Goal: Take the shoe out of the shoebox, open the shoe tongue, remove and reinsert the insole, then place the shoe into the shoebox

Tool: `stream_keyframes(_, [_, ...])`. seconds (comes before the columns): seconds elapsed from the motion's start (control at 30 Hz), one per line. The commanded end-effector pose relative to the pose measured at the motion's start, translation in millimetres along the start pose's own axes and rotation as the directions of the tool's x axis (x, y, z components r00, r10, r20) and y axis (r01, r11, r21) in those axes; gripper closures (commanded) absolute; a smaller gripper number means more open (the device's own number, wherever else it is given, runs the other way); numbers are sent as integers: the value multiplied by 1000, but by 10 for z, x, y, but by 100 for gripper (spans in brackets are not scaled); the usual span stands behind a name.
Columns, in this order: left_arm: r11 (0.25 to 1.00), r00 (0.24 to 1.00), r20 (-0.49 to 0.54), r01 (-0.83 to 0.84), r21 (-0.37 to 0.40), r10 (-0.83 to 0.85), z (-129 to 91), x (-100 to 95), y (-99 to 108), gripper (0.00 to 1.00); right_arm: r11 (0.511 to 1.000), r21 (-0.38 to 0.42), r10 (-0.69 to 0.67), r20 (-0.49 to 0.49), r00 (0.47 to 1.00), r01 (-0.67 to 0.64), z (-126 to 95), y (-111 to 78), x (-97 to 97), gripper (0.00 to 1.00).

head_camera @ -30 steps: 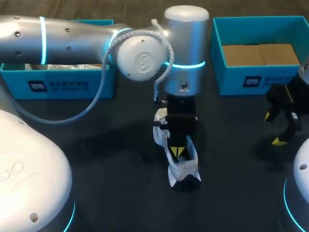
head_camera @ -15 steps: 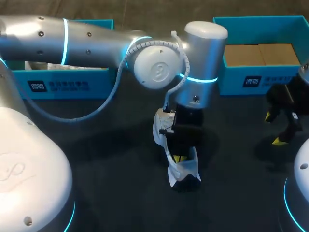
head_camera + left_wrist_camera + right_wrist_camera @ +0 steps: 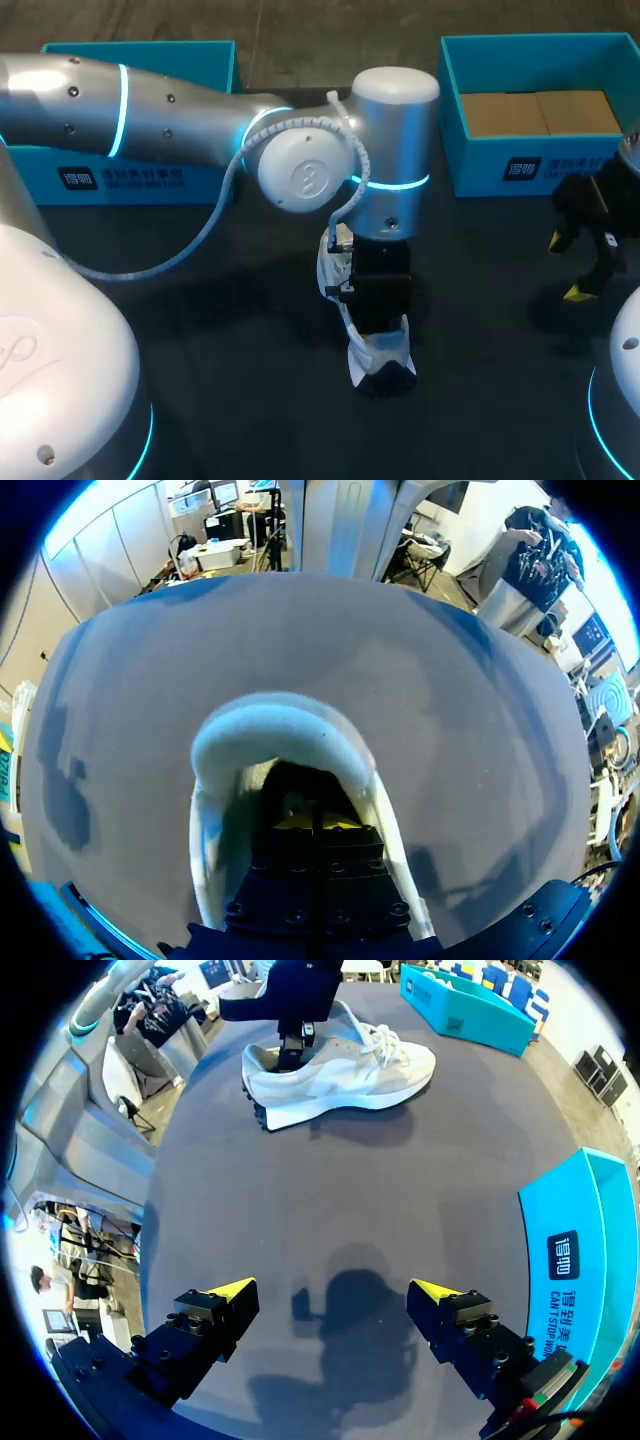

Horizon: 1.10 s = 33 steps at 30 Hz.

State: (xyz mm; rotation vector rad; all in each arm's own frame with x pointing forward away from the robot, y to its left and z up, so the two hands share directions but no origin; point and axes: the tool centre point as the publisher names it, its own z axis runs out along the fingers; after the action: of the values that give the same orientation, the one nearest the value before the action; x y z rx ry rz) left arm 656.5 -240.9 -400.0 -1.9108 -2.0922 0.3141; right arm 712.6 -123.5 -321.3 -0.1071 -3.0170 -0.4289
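Note:
A white sneaker [image 3: 381, 352] lies on the dark table near the middle, heel toward the front edge. My left gripper [image 3: 378, 316] comes from above into the shoe's opening, its tips hidden there in the head view. In the left wrist view the padded heel collar [image 3: 275, 720] curves ahead of the gripper [image 3: 318, 825], whose yellow tips sit pressed together deep in the shoe; what they touch is hidden. My right gripper [image 3: 335, 1290] hovers open above bare table at the right [image 3: 581, 266], well away from the sneaker [image 3: 350, 1070].
A blue shoebox [image 3: 540, 165] with a cardboard insert stands at the back right, close to my right gripper. A second blue box [image 3: 140, 178] stands at the back left, partly behind my left arm.
My left wrist swung right, then back, and sank lower. Its yellow tips, visible above the shoe opening a second ago, are now down inside it. The right arm has not moved.

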Motion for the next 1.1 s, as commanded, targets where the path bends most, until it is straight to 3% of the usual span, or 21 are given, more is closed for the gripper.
stream_keyframes(0.03, [1000,999,34,4,3,-4,98,19,43,100,1000,4,1,1,1000,-1,5,5,6,0])
stream_keyframes(0.33, [999,994,111,-13,-46,18,-318,-26,-73,100,1000,4,1,1,1000,-1,5,5,6,0])
stream_keyframes(0.43, [998,991,129,-28,-52,35,-355,-57,-143,100,1000,4,1,1,1000,-1,5,5,6,0])
stream_keyframes(0.9, [1000,994,109,-21,13,19,59,-128,-153,100,1000,4,1,1,1000,-1,5,5,6,0])
stream_keyframes(1.1, [1000,994,113,3,-13,-2,207,-132,-75,100,1000,4,1,1,1000,-1,5,5,6,0])
